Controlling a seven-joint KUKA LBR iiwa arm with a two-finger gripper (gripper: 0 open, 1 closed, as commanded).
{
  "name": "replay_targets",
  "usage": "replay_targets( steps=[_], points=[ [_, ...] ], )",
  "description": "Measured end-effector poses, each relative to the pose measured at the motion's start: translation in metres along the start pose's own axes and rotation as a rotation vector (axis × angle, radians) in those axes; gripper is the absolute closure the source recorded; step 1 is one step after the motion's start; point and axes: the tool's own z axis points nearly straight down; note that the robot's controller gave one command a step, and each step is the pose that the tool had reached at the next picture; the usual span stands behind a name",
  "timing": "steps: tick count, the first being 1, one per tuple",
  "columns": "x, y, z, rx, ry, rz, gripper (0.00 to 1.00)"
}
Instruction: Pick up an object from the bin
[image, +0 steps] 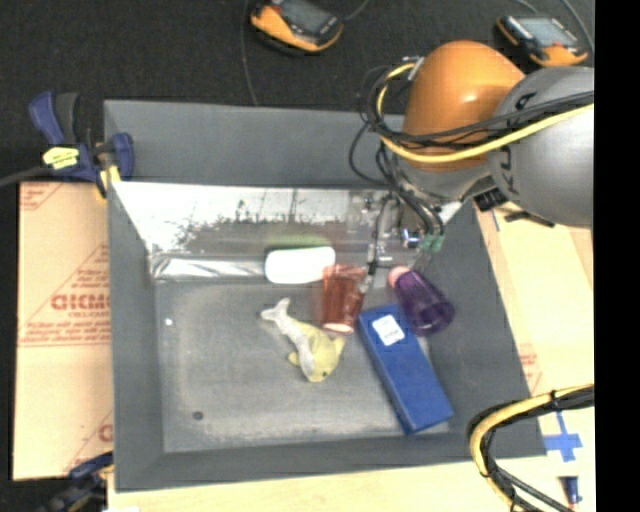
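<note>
Seen from above, the grey metal bin (135, 330) held five small things near its middle and right side. The gripper (379, 256) hung by the far wall, just above the red translucent cup (339, 298); whether it was open or closed could not be told. A purple cup (426, 303) lay just right of it, a blue box (404, 370) nearer the front, a white oval block (298, 265) to the left, and a yellow and white soft toy (309, 346) beside the box.
</note>
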Motion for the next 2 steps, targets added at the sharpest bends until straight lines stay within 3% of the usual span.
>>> replay_targets(
  steps=[1, 2],
  points=[
    [-0.001, 0.000, -0.006, 0.000, -0.009, 0.000, 0.00],
    [0.016, -0.007, 0.071, -0.001, -0.012, 0.016, 0.00]
  ],
)
